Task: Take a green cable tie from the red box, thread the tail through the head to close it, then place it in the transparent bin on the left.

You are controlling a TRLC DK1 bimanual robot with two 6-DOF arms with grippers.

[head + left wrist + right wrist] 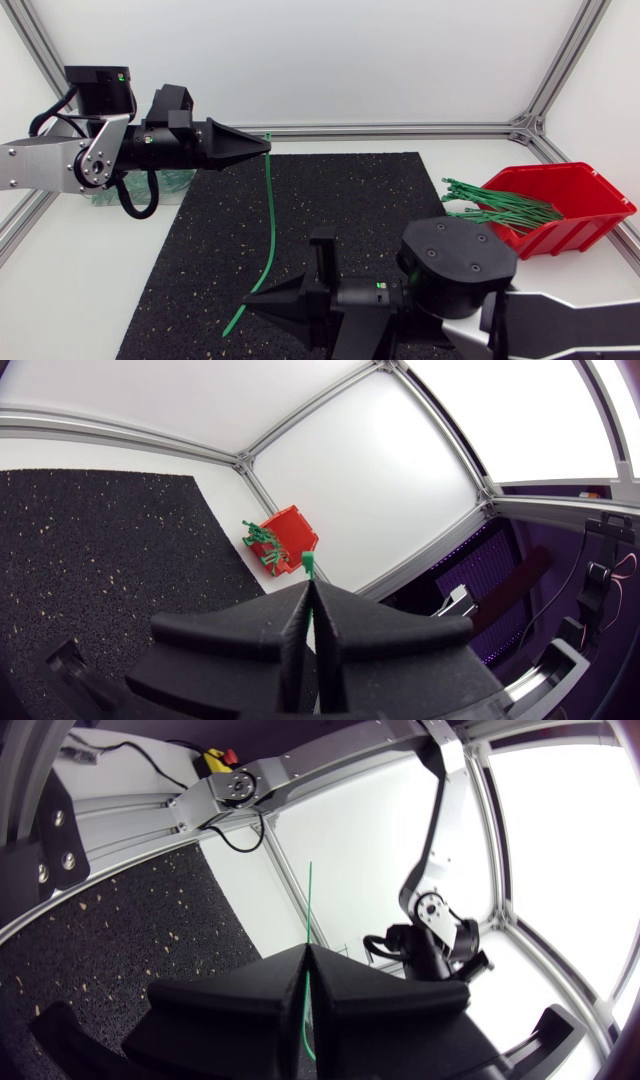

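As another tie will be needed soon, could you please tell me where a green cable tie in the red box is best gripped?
Probably grip the free ends of the green cable ties overhanging the low lip of the red box, coming down from the black mat side; they fan apart there, clear of the walls.

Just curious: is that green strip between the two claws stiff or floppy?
Probably springy, not floppy: the green cable tie spans from left gripper to right gripper in a gentle curve. So thin, it is likely very light and easily bent.
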